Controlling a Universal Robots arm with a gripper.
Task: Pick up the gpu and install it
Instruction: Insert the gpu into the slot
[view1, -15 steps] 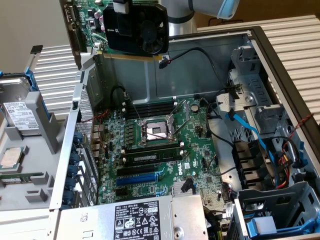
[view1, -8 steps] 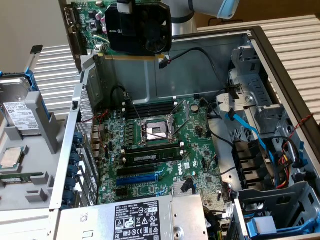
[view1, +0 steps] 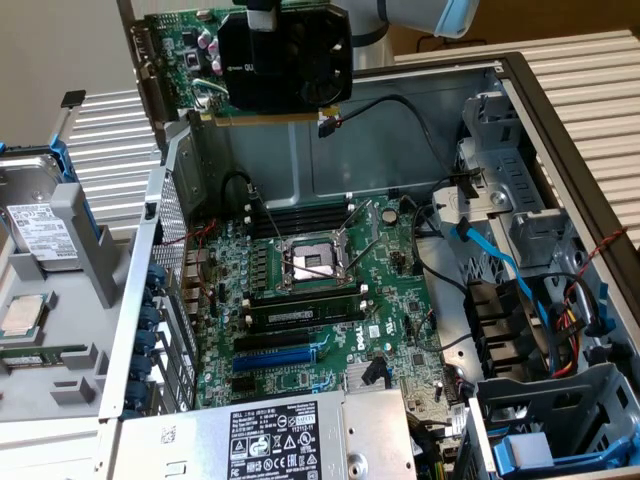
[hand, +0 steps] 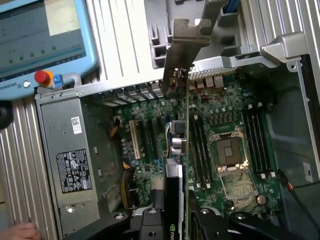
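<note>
The gpu (view1: 262, 62), a small green card with a black cooler block and a silver end bracket, hangs in the air above the back wall of the open computer case (view1: 400, 130). My gripper (view1: 268, 12) grips its upper edge and is shut on it. In the wrist view the gpu (hand: 179, 145) shows edge-on between my fingertips (hand: 154, 221), with its bracket (hand: 186, 45) pointing away from me. My gripper (hand: 176, 220) holds the card clear above the motherboard (hand: 225, 115). The large green motherboard (view1: 330, 300) lies flat in the case below.
The power supply (view1: 250, 440) sits at the near end of the case. Drive cages and blue, black and red cables (view1: 500, 270) crowd the exterior view's right. A hard drive (view1: 40, 235) lies outside at its left. A teach pendant (hand: 40, 40) and a person's hand (hand: 17, 232) show in the wrist view.
</note>
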